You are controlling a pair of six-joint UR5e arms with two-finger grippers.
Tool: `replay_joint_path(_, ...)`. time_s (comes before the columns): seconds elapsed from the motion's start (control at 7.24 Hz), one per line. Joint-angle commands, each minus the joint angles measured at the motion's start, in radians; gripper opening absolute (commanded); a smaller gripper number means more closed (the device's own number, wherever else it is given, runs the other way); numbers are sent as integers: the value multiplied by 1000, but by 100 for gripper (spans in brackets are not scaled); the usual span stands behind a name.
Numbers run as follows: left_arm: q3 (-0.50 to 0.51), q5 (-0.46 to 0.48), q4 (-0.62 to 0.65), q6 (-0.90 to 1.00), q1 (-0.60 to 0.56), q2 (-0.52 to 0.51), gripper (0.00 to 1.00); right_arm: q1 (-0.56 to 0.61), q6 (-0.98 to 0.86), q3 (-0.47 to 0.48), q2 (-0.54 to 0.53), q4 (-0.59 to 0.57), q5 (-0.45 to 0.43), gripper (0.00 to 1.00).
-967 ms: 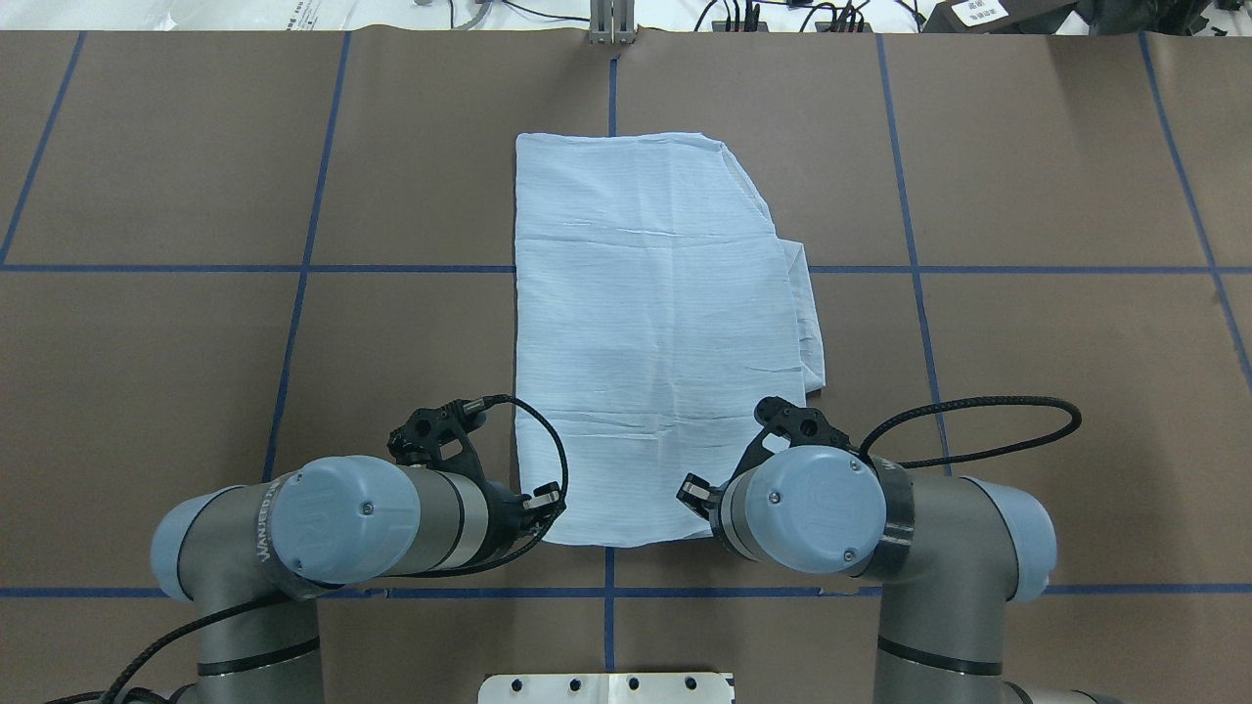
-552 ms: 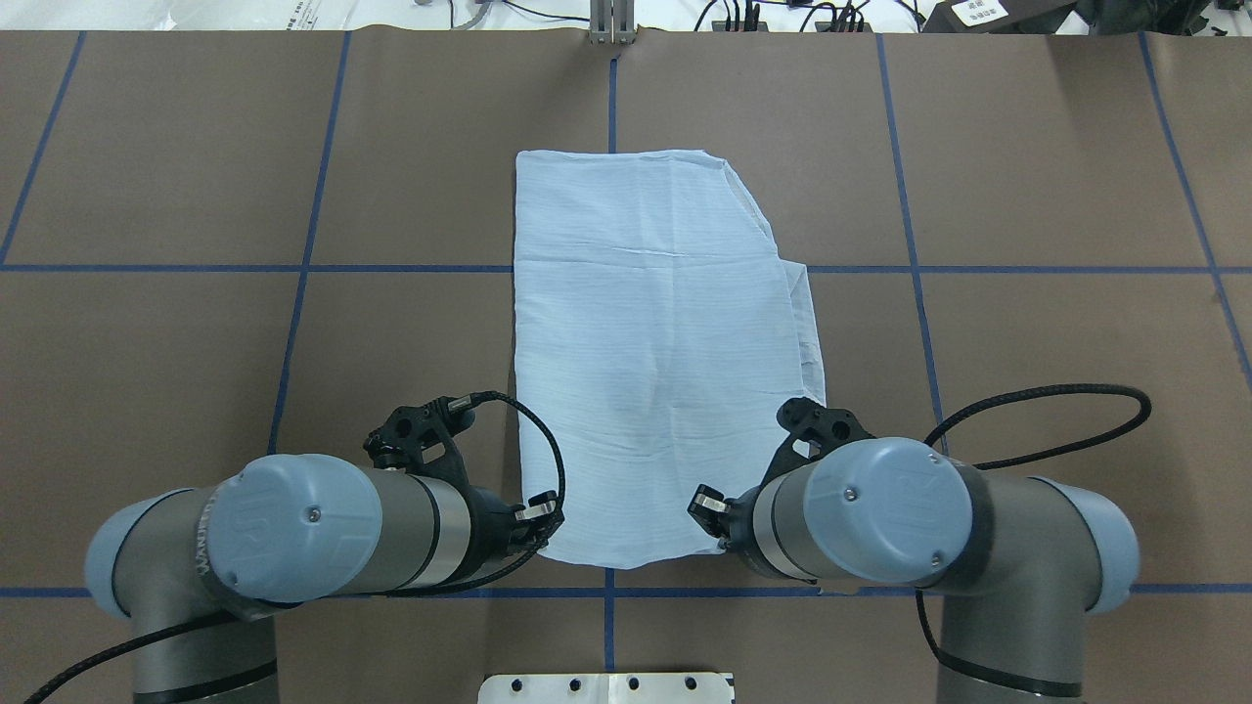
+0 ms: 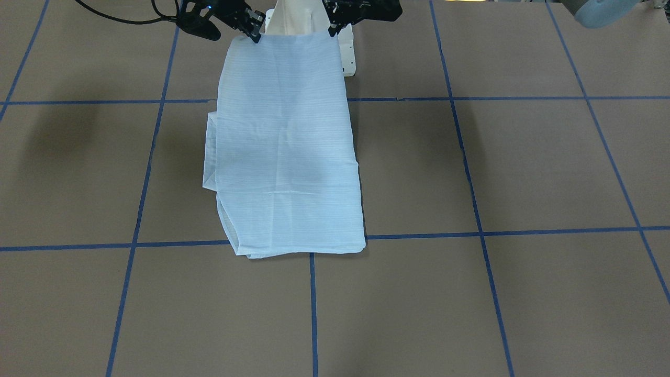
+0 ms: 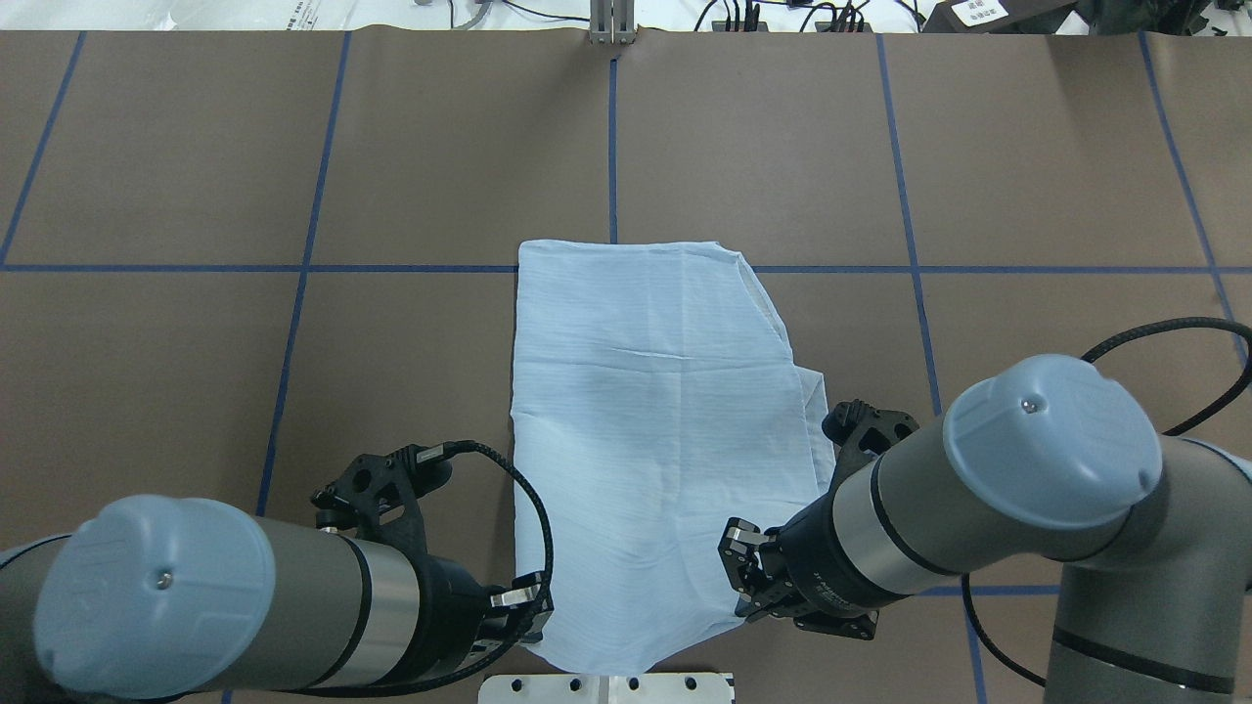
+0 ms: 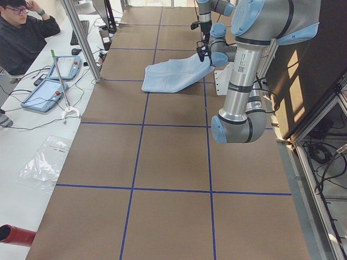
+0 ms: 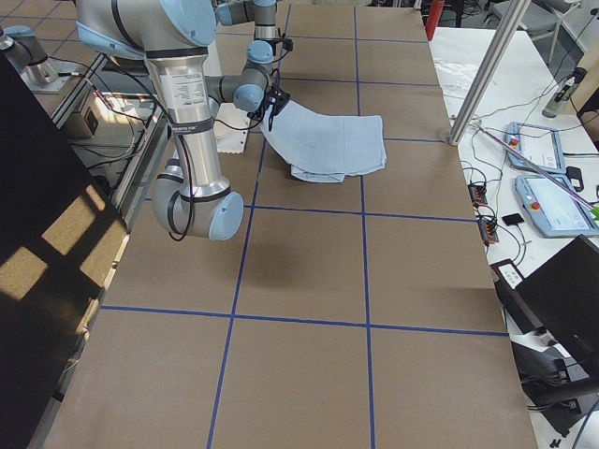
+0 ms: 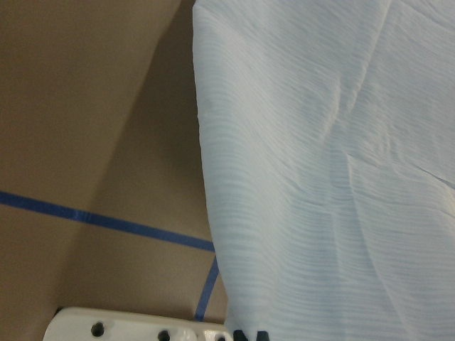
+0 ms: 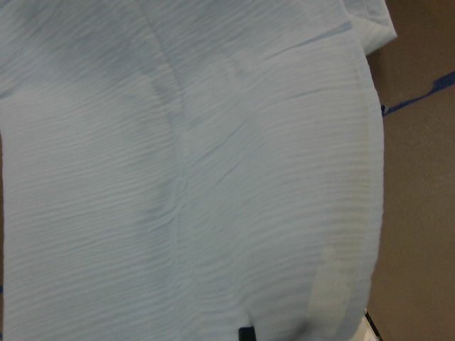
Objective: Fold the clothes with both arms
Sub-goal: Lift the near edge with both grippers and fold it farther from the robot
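The table (image 4: pixel 1027 147), brown-covered with a blue taped grid, carries the shirt (image 4: pixel 655 411), already folded to a long panel. The left arm (image 4: pixel 245 606) and right arm (image 4: pixel 978 479) flank the end held at the jaws. The left gripper (image 4: pixel 523 601) and right gripper (image 4: pixel 743 577) each have their jaws clamped on one corner of the shirt. The hem spans between the two sets of jaws, and the rest runs away from them to lie flat on the table. The step in hand is judged to be a crosswise fold, carrying this hem over to the end farthest from the jaws. Done well, both grippers travel level and at matched pace with the hem taut, so the corners land square. The layer (image 3: pixel 209 152) protruding on the right gripper's side may pull askew. The front-facing view shows the hem raised and straight between the jaws, and the overhead view cannot show that height. The side views show the cloth sloping up to the jaws. The wrist views show striped cloth and the taped table, plus the white base plate (image 7: pixel 135 330) below the left jaws.
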Motion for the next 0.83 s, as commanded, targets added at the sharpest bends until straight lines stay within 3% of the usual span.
replay_joint_path(0.0, 6, -14, 31, 17, 0, -3, 0, 83, -15, -57, 26, 6, 33, 0)
replay_joint_path(0.41, 132, -17, -64, 118, -213, -26, 0, 255, -214, -226, 112, 10, 30, 0)
replay_joint_path(0.69, 306, -110, -238, 152, -351, -66, 0, 292, -292, -454, 246, 15, 12, 0)
